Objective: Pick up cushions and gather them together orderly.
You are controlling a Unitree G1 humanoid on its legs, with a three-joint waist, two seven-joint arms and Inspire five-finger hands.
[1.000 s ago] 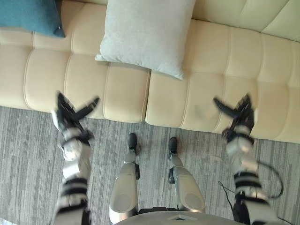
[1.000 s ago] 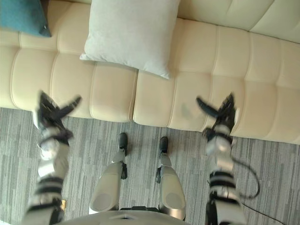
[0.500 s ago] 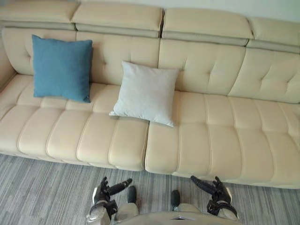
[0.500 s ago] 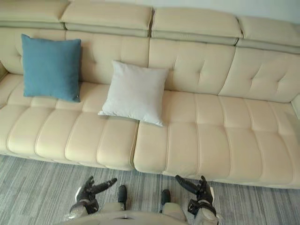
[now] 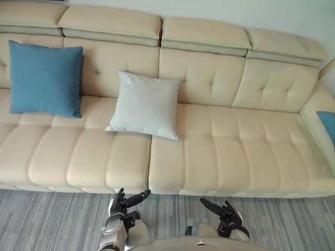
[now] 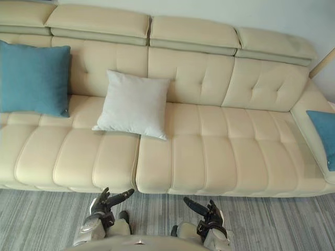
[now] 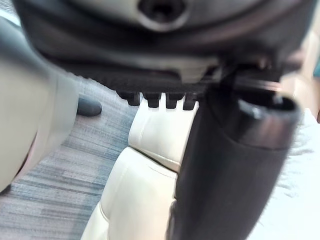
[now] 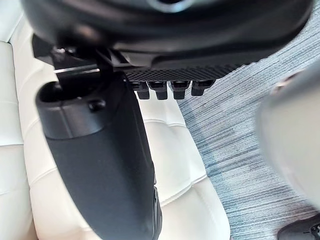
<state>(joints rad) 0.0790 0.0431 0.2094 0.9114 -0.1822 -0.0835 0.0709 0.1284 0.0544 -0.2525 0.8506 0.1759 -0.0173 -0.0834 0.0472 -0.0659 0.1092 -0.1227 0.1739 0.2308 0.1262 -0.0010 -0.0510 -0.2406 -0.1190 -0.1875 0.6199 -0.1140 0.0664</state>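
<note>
Both hands were down low in front of the sofa (image 5: 235, 157), over the grey striped floor (image 5: 52, 219), and neither had hold of anything. The left hand (image 5: 119, 205) was open, fingers straight and thumb sticking out toward the seat edge. Same deal with the right hand (image 5: 226, 214): open, fingers stretched out, empty. In the left wrist view its thumb (image 7: 235, 165) sat big in front with the fingers (image 7: 155, 100) in a row behind it, cream seat padding and carpet past them. The right wrist view looked much the same, thumb (image 8: 100, 165) over the sofa's front edge.

The cushions were all on the sofa, not gathered. The blue cushion (image 5: 45, 78) stood upright against the backrest at the left end. The pale grey cushion (image 5: 144, 104) was near it on the right, leaning back with its lower corner out on the seat, a gap between the two. A second blue cushion (image 6: 322, 136) was way off at the far right end by the armrest, well apart from the others and partly cut off
</note>
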